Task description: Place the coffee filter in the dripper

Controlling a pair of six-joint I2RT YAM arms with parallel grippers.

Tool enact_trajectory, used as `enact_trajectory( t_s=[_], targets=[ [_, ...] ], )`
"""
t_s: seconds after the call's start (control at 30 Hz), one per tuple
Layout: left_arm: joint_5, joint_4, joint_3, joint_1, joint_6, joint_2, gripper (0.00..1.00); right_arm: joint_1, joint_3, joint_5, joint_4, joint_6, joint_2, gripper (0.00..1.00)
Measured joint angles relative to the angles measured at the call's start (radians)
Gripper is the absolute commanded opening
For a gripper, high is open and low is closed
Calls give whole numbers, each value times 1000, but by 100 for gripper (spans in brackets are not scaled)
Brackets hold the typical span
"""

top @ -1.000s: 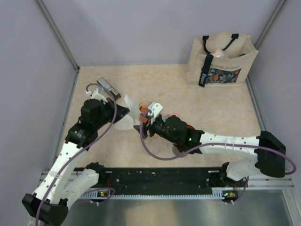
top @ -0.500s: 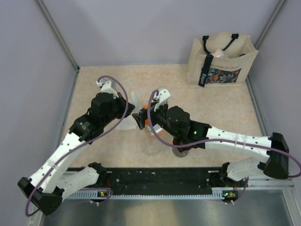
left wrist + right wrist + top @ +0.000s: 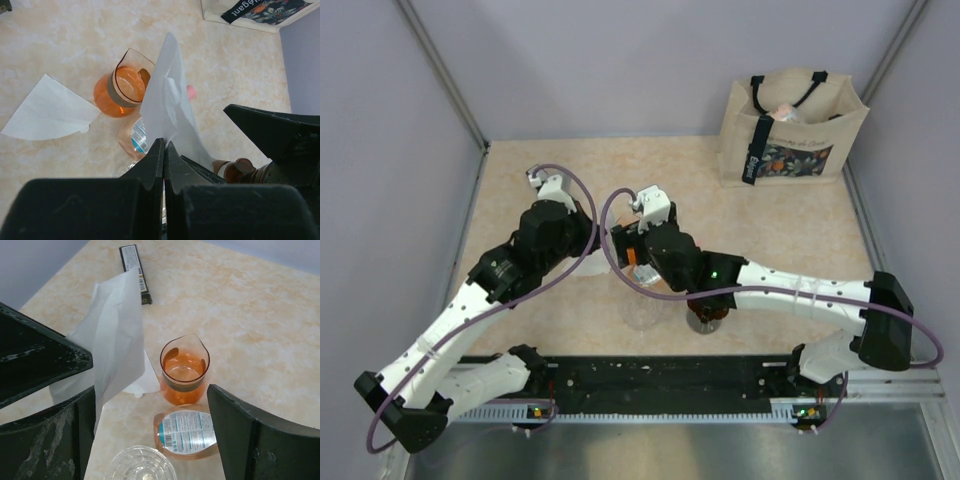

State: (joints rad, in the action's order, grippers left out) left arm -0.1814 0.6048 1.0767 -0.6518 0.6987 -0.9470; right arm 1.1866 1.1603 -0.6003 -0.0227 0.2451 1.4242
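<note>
Near edge of the counter [image 3: 780, 225], right of centre: the brown dripper [image 3: 706, 320] stands partly under the right arm. Just to its left is a clear glass [image 3: 140, 469], upright. A little farther in, a small labelled bottle [image 3: 185, 432] lies on its side, close against a glass jug [image 3: 184, 371] of orange liquid, which is upright. Over this cluster, mid-counter, the left pincer [image 3: 164, 146] is pressed together, pinching the coffee filter [image 3: 167, 97] by its lower edge. The white paper stands up off the counter, apart from the dripper and not in it. The right pincer [image 3: 150, 390] is spread wide and faces the left one, gripping nothing. The held paper hangs at its left finger [image 3: 82, 440]; whether they touch cannot be told. A second white filter paper [image 3: 47, 111] lies flat on the counter just beside the jug. Farther off, beyond that paper, lies a slim black box [image 3: 135, 267]. Far right corner: a printed tote bag [image 3: 790, 130], upright, dark handles up.
</note>
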Motion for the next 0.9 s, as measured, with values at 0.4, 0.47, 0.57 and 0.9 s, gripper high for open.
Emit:
enact_trajectory(
  t_s=[0.4,0.47,0.57,0.9],
  targets=[
    [-60,8,36,-48,-18,-31,0,-33,62,-3,-39,55,51,66],
    [-79,10,40,-58,-18,-33,0,-48,93,13,-54,81,70,59],
    [-118,17,53,-69,-19,-33,0,-70,116,36,-80,116,87,51],
    [-180,32,66,-73,-53,-40,0,-142,109,149,-129,176,90,30]
  ],
)
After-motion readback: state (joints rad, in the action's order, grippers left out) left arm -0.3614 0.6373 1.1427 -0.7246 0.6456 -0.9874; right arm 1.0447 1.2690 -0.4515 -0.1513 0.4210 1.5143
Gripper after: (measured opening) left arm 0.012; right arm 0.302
